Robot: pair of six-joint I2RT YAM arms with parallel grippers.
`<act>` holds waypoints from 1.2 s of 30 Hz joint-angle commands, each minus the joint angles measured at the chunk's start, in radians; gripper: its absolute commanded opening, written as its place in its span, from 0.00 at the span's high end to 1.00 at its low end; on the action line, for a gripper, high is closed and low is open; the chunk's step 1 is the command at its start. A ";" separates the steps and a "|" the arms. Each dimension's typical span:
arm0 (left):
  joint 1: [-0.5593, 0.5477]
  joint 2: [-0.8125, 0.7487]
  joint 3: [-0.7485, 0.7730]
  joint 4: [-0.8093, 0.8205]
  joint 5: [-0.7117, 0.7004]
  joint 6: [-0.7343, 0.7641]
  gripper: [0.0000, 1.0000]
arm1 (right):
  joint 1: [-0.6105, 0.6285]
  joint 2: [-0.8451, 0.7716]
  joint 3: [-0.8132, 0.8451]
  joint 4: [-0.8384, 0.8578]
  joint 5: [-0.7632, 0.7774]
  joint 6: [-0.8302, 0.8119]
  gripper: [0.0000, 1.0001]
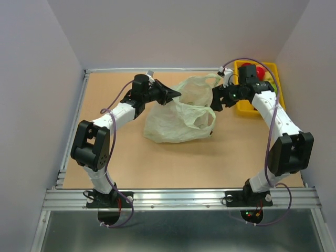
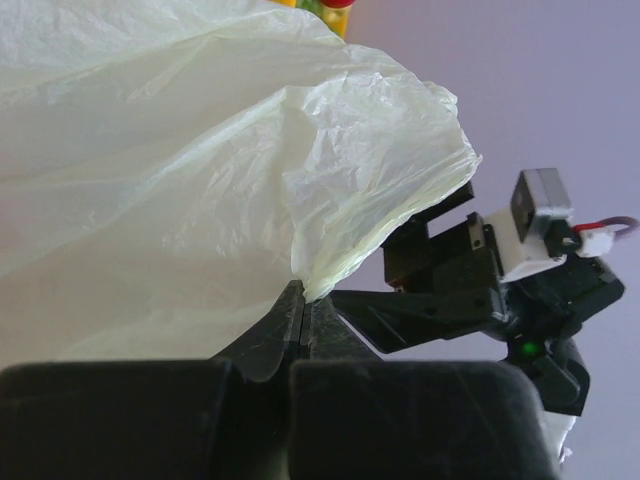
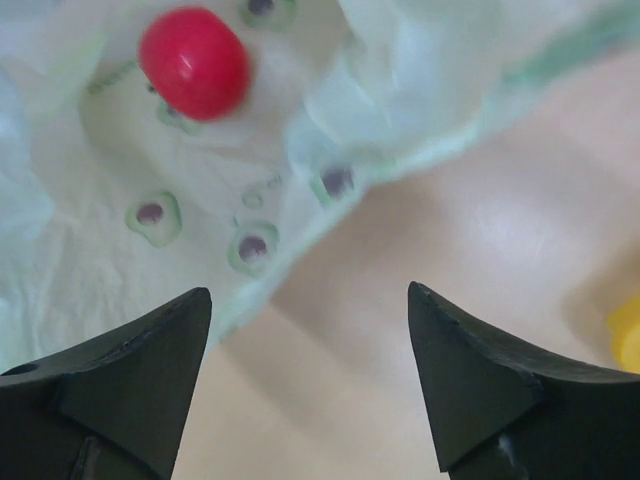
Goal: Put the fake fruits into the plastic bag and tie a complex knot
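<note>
The pale-green plastic bag [image 1: 181, 113] lies crumpled in the middle of the table. My left gripper [image 1: 176, 95] is shut on the bag's upper left edge and holds it raised; in the left wrist view the film [image 2: 200, 170] rises from my closed fingertips [image 2: 303, 297]. My right gripper [image 1: 215, 101] is open and empty at the bag's right side, over bare table next to the bag's mouth. In the right wrist view a red round fruit [image 3: 194, 62] lies inside the bag [image 3: 250, 200]. More fruits, red [image 1: 251, 69] and green [image 1: 269, 80], sit in the yellow tray.
The yellow tray [image 1: 244, 105] stands at the back right, behind my right arm. Grey walls enclose the table at the left, back and right. A metal rail runs along the near edge.
</note>
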 commanded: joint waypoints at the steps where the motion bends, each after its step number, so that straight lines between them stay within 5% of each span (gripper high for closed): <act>1: 0.006 -0.002 0.035 0.065 0.025 0.009 1.00 | -0.017 -0.137 -0.147 0.061 0.108 0.036 0.12; 7: 0.022 -0.030 0.017 0.052 0.008 0.029 1.00 | -0.074 -0.193 -0.195 0.114 0.005 0.085 0.07; 19: 0.148 -0.088 -0.015 0.046 0.037 0.058 1.00 | -0.120 -0.001 -0.186 0.307 0.011 0.211 0.06; 27: 0.176 -0.090 -0.014 0.053 0.040 0.057 1.00 | -0.023 0.114 -0.192 0.485 0.086 0.312 0.02; 36: 0.207 -0.102 -0.011 0.044 0.045 0.057 1.00 | 0.040 0.257 -0.117 0.502 0.111 0.291 0.01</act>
